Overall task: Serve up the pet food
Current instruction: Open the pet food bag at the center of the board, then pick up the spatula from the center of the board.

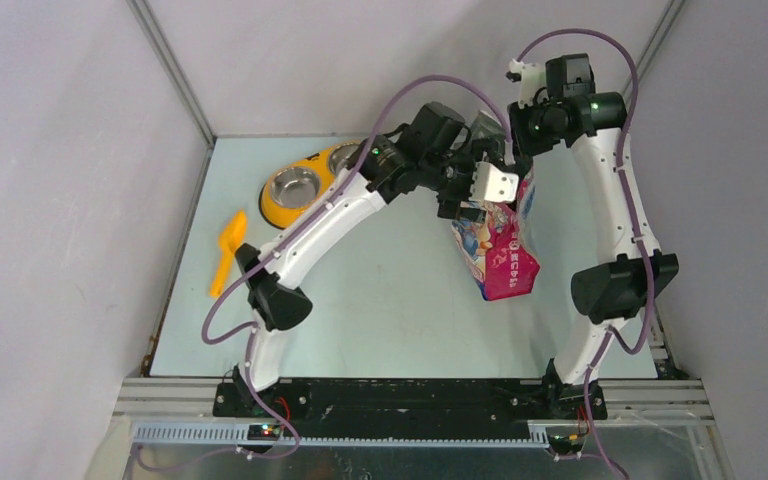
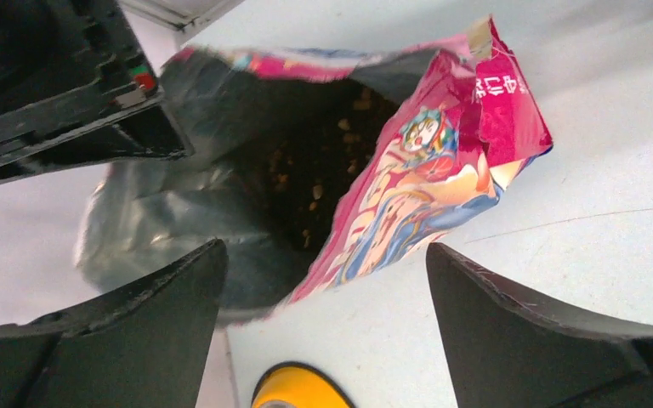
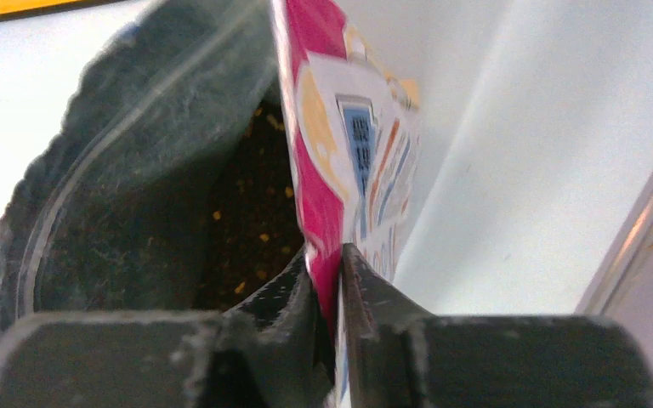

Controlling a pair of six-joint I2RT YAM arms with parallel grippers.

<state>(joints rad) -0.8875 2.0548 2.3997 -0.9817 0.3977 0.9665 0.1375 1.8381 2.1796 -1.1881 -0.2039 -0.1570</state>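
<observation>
I'm seeing the left arm point(image 1: 330, 215) covering the feeder's point(image 1: 274, 212) far bowl point(image 1: 341, 156); kibble point(image 2: 310, 183) inside the pouch point(image 2: 408, 191) is blurring into shadow.

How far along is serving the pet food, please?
Done: the pouch is open, kibble visible inside. In hand: the right gripper pinches the pouch's wall; the left gripper stands open at its mouth. Left: the visible bowl looks empty and the scoop lies on the table, so no food is served yet.
</observation>
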